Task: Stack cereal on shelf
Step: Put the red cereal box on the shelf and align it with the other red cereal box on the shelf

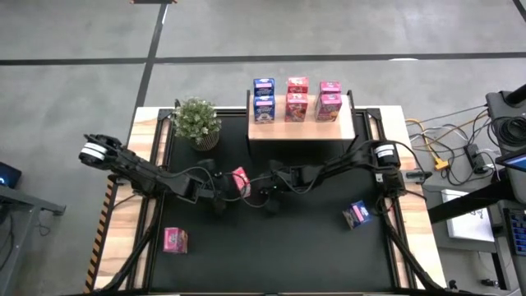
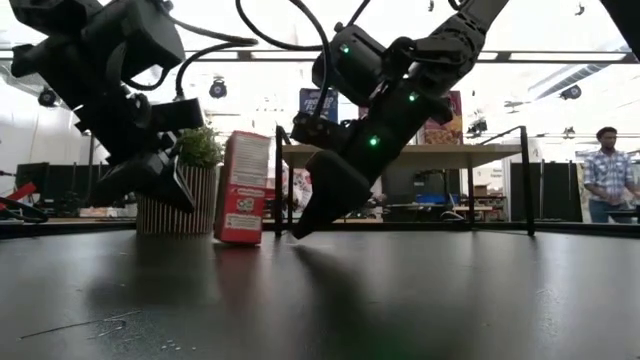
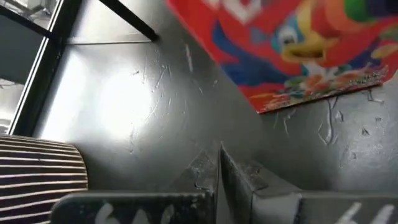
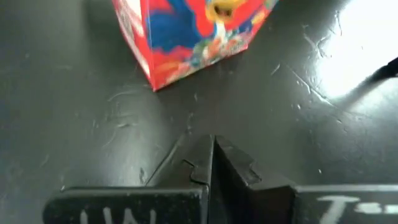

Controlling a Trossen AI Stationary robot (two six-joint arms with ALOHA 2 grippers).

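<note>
One red cereal box [image 1: 240, 181] [image 2: 243, 187] stands upright on its short end on the black tabletop, between my two grippers. My left gripper [image 1: 223, 197] [image 2: 185, 203] [image 3: 219, 163] is shut just left of it, slanting down, apart from the box [image 3: 292, 43]. My right gripper [image 1: 265, 194] [image 2: 298, 232] [image 4: 212, 149] is shut just right of it, tip close to the table, also apart from the box [image 4: 186, 31]. The shelf [image 1: 301, 127] at the far edge carries blue [image 1: 264, 97], red [image 1: 297, 96] and pink [image 1: 329, 99] cereal boxes on its wooden top.
A potted plant [image 1: 197, 122] [image 2: 160, 205] stands at the far left, close behind my left arm. A pink box [image 1: 175, 239] lies near the front left, and a blue box [image 1: 357, 215] lies at the right. A person [image 2: 605, 180] stands in the room beyond.
</note>
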